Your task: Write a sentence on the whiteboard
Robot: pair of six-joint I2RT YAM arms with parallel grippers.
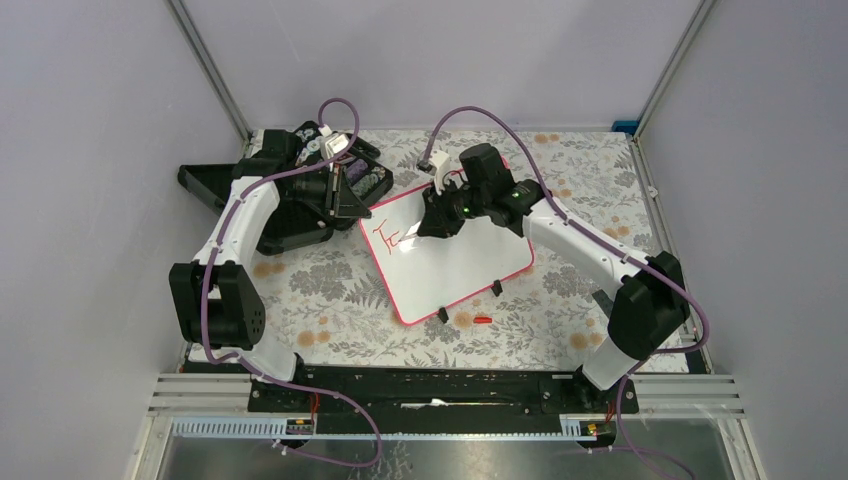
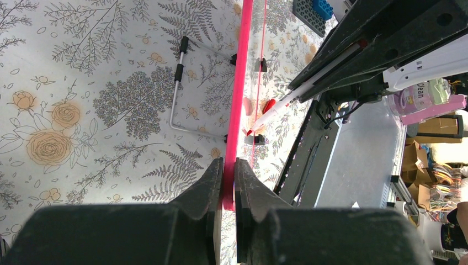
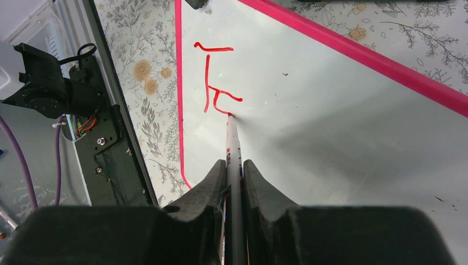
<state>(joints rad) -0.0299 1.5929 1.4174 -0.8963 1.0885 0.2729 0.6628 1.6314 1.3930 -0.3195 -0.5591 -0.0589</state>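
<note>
The whiteboard point(image 1: 470, 265) lies tilted at the table's middle, white with a red-pink rim, and has red strokes point(image 1: 388, 238) near its left corner. My left gripper point(image 1: 352, 203) is shut on the board's rim at that left corner; the left wrist view shows its jaws point(image 2: 229, 176) clamped on the pink rim point(image 2: 240, 88). My right gripper point(image 1: 440, 225) is shut on a white marker point(image 3: 233, 144). The marker's red tip touches the board point(image 3: 331, 127) at the end of the red strokes point(image 3: 212, 83). The marker also shows in the left wrist view point(image 2: 298, 91).
A black compartment case point(image 1: 300, 190) stands at the back left behind my left arm. A small red cap point(image 1: 483, 320) lies on the floral cloth in front of the board, near its two black clip feet point(image 1: 443, 315). A wire stand point(image 2: 176, 94) shows under the board.
</note>
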